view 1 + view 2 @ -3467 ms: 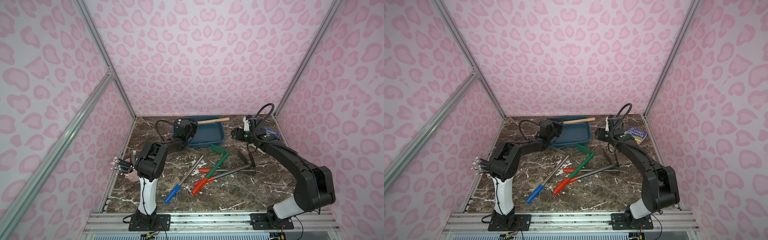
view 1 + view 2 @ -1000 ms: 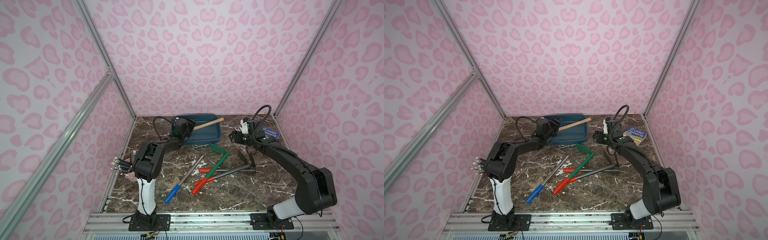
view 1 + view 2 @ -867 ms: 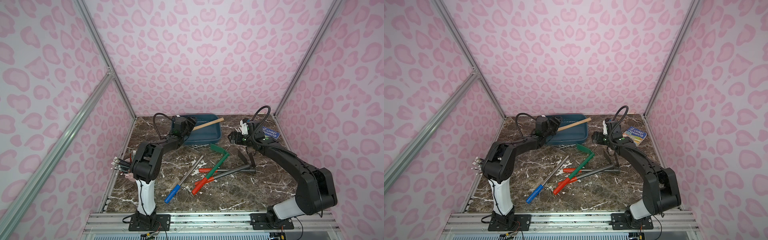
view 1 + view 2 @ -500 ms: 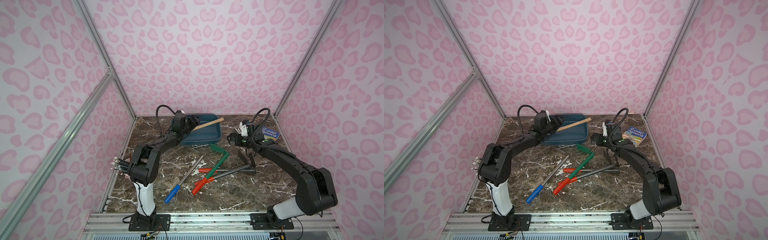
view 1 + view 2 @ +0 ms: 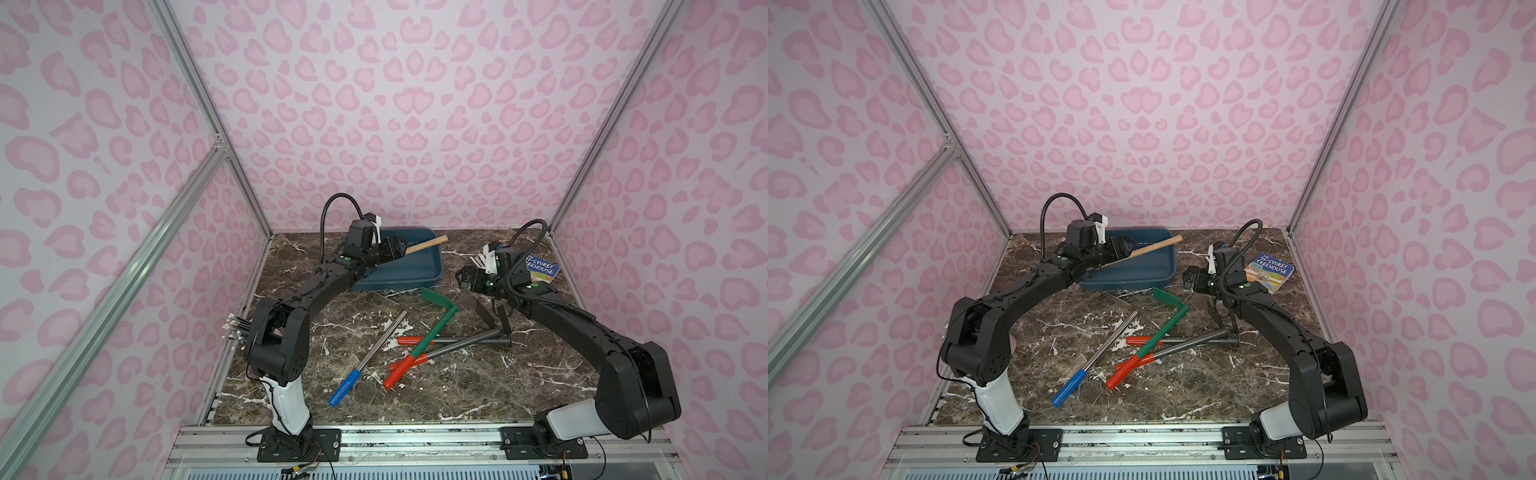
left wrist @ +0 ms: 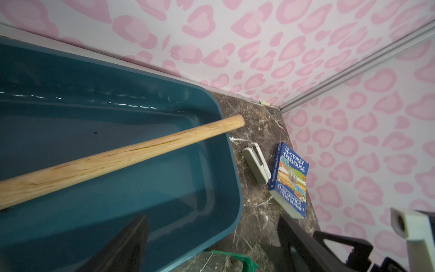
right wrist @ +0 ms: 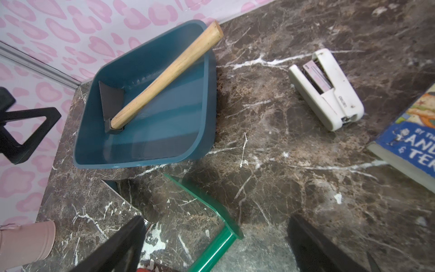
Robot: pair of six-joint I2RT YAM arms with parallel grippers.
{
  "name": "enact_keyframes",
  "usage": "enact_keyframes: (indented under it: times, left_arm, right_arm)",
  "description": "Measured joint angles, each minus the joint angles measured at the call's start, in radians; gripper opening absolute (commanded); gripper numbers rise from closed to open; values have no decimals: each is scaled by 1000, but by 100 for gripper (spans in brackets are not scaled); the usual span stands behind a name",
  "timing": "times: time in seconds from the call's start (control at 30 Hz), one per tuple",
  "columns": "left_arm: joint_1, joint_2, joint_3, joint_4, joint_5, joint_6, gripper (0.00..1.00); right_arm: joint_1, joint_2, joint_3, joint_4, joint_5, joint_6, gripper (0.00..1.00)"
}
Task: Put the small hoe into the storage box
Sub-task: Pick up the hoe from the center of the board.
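Showing blade of small hoe (image 7: pixel 162 79) in storage box (image 7: pixel 210 106): right wrist view only.

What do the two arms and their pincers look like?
The left arm and right arm are matte black with a white segment at the base, a green dot near the wrist and a looping black corrugated cable. The left pincer and right pincer have flat black wedge-shaped fingers.

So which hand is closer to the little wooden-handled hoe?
Left. The left hand hangs open right by the hoe, over the storage box; the right hand is apart, beyond the box's corner.
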Motion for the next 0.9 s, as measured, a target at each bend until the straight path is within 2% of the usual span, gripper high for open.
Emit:
enact_keyframes:
  times: [0.4, 0.9]
  left_arm:
    - [-67, -58, 4, -226, -15, 249, 88]
    - [-166, -138, -79, -376, -44, 372, 83]
  right_arm:
    - [0, 2, 2, -10, -20, -55, 94]
    - [0, 32, 10, -55, -79, -97, 91]
